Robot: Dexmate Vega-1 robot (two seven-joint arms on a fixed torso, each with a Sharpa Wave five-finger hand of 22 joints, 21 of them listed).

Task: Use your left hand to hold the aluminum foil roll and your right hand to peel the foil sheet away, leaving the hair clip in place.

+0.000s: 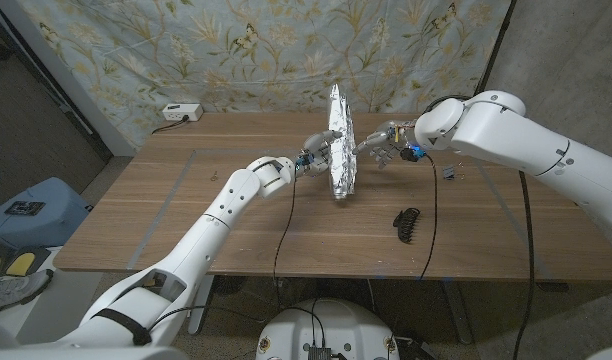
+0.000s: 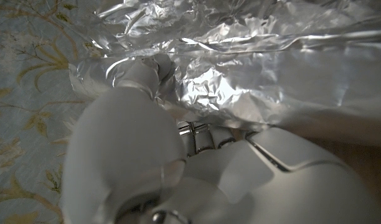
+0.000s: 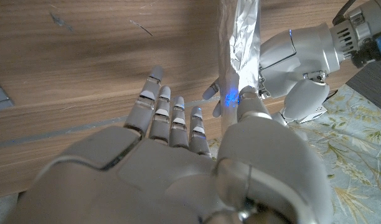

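The aluminum foil roll (image 1: 341, 140) stands on end over the middle of the table, crinkled sheet facing sideways. My left hand (image 1: 316, 155) grips it from the left; its thumb presses into the foil (image 2: 271, 68) in the left wrist view. My right hand (image 1: 382, 138) is at the foil's right edge. In the right wrist view its fingers (image 3: 172, 106) are spread and straight, with the thumb against the foil strip (image 3: 243, 31), across from my left hand (image 3: 299, 56). The black hair clip (image 1: 407, 222) lies on the table to the front right, apart from both hands.
A small metallic object (image 1: 451, 172) lies on the wooden table (image 1: 186, 220) under my right forearm. A white power strip (image 1: 181, 112) sits at the back left edge. A floral curtain hangs behind the table, and a blue box (image 1: 31, 210) stands on the floor at the left.
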